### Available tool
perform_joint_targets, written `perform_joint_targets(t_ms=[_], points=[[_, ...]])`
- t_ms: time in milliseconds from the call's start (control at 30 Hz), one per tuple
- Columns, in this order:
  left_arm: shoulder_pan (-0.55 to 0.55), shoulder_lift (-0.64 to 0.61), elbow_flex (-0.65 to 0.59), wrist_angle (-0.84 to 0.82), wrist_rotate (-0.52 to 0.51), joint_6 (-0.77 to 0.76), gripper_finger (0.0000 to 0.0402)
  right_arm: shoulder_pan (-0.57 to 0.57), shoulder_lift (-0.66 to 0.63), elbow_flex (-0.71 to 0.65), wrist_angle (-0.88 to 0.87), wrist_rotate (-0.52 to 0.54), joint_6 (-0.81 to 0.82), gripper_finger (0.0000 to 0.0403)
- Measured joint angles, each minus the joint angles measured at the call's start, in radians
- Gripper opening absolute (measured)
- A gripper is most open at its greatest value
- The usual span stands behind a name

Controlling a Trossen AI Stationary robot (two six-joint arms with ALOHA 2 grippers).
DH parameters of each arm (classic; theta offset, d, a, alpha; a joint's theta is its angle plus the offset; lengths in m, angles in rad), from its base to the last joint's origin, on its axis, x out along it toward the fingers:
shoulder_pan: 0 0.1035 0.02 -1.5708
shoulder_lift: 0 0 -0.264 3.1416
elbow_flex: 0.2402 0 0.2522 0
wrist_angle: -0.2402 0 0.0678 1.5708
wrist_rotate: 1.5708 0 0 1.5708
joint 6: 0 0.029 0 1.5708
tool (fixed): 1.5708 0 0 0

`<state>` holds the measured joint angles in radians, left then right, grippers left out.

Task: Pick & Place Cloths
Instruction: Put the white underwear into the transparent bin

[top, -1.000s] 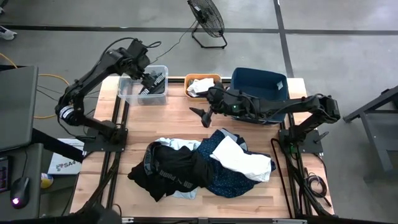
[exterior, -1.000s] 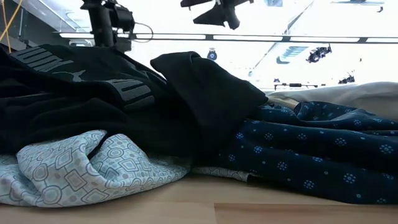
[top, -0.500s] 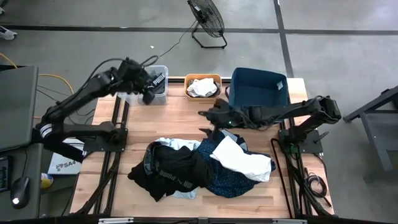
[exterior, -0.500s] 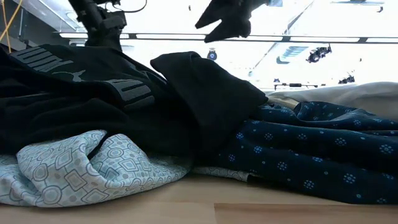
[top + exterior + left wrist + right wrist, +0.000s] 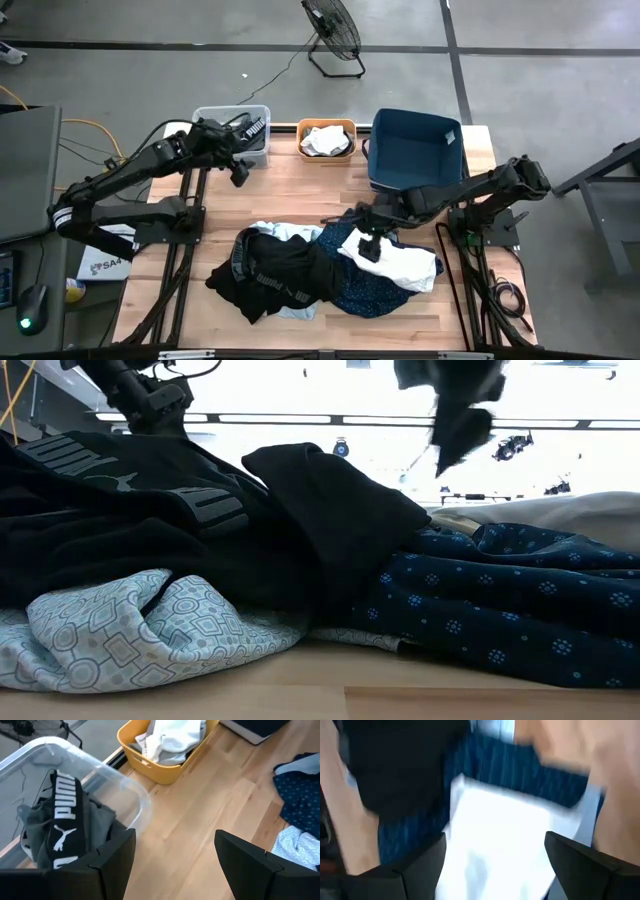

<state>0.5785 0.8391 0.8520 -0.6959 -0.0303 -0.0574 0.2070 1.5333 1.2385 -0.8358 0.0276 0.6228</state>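
A pile of cloths lies on the table's middle: a black one with white lettering, a white one, a navy dotted one and a light blue patterned one. My right gripper hangs open just above the white cloth, pointing down, and shows high up in the low view. My left gripper is open beside the clear bin, on its near side. A grey and black lettered garment lies in that bin.
An orange bin with a white cloth in it and a dark blue bin stand along the far edge. Bare wood lies between the bins and the pile. A fan stands on the floor beyond the table.
My right gripper has swung from the bare wood near the orange bin toward the near edge and down, and now points at the white cloth. My left gripper has drawn back from over the clear bin toward the near edge. The pile has not moved.
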Motion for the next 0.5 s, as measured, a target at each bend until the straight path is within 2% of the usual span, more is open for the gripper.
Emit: perform_joint_targets(t_ms=[133, 233, 333, 500], points=[[-0.020, 0.003, 0.000, 0.016, 0.000, 0.000, 0.0267, 0.050, 0.000, 0.000, -0.122, -0.082, 0.114, 0.0330], [-0.025, 0.002, 0.000, 0.023, 0.003, 0.000, 0.0267, 0.093, 0.000, 0.000, -0.180, -0.105, 0.190, 0.0330], [-0.023, 0.003, 0.000, 0.023, 0.002, 0.000, 0.0267, 0.147, 0.000, 0.000, -0.200, -0.062, 0.263, 0.0330], [-0.023, 0.003, 0.000, 0.023, 0.002, 0.000, 0.0267, 0.236, -0.001, -0.056, -0.126, 0.049, 0.339, 0.0330]])
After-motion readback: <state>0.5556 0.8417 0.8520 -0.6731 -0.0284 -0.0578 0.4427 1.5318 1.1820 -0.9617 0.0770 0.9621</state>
